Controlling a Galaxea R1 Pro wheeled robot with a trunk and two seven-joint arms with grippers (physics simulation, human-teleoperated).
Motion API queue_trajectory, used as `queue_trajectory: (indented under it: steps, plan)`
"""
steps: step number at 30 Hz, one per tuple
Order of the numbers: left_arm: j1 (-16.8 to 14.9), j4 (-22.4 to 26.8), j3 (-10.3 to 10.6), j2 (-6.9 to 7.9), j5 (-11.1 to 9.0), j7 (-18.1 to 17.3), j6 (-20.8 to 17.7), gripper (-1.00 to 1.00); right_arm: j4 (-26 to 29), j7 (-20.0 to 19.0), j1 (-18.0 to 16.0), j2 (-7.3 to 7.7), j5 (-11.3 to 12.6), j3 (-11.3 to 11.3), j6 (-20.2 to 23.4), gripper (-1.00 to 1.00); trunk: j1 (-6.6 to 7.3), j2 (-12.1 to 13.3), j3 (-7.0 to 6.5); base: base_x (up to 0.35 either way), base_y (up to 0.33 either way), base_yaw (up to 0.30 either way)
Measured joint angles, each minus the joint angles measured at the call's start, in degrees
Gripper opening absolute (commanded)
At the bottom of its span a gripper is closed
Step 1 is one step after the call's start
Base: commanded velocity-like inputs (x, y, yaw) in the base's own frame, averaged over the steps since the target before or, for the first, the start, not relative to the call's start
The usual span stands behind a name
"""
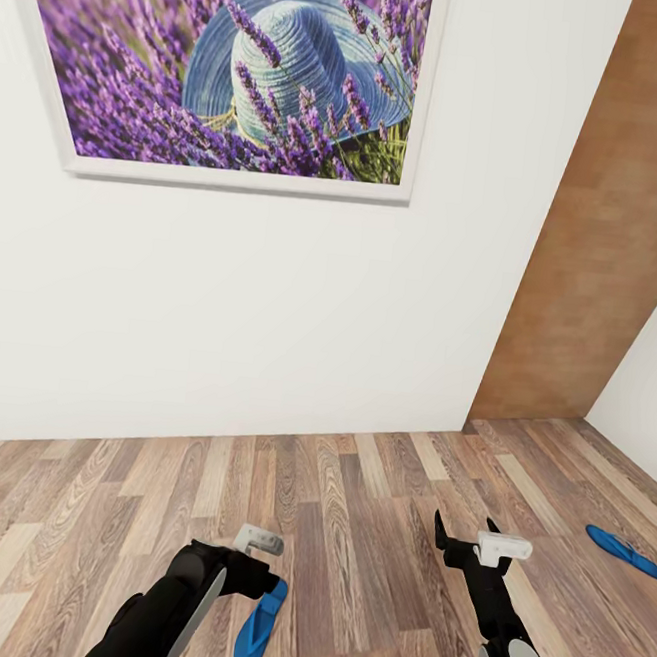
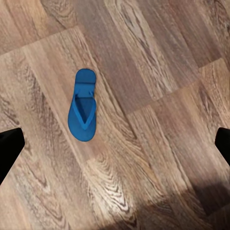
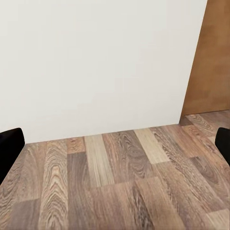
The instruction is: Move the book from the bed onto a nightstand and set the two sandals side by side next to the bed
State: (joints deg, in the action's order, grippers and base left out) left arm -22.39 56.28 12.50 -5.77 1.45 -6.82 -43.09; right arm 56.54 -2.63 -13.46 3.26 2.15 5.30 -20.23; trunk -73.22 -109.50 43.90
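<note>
One blue flip-flop [image 2: 83,106] lies flat on the wood-plank floor [image 1: 373,494] under the left gripper [image 1: 260,541], whose jaws are spread and empty; the other sandal [image 1: 624,551] lies well apart to the right. The right gripper [image 1: 469,539] is spread too. The flip-flop looks light and bendy, best pinched across its sole edge.

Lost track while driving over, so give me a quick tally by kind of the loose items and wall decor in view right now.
Bright blue flip-flop sandals: 2, one by the left gripper, one further right on the wood-plank floor
Framed lavender-and-hat picture: 1
Total: 3
</note>
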Motion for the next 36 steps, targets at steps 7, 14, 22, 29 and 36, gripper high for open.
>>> queue_trajectory:
  steps: [7, 14, 22, 29, 36]
  plan:
    - [0.0, 0.0, 0.0, -0.02, 0.0, 0.0, 0.2, 1.00, 0.0, 0.0, 0.0, -0.04, 0.0, 0.0, 0.0, 1.00, -1.54, -2.8, 1.26, 0.000, 0.000, 0.000]
    - [0.0, 0.0, 0.0, -0.06, 0.0, 0.0, 0.2, 1.00, 0.0, 0.0, 0.0, 0.00, 0.0, 0.0, 0.0, 1.00, -3.08, -5.6, 2.51, 0.000, 0.000, 0.000]
    - [0.0, 0.0, 0.0, -0.11, 0.0, 0.0, 0.2, 1.00, 0.0, 0.0, 0.0, 0.00, 0.0, 0.0, 0.0, 1.00, -4.83, -8.8, 3.95, 0.000, 0.000, 0.000]
    - [0.0, 0.0, 0.0, -0.11, 0.1, 0.0, 0.2, 1.00, 0.0, 0.1, 0.0, -0.10, 0.0, 0.0, 0.0, 1.00, -6.37, -11.6, 5.21, 0.000, 0.000, 0.000]
    - [0.0, 0.0, 0.0, -0.11, 0.0, 0.0, 0.2, 1.00, 0.0, 0.1, 0.0, -0.17, 0.0, 0.1, 0.0, 1.00, -7.91, -14.4, 6.46, 0.000, 0.000, 0.000]
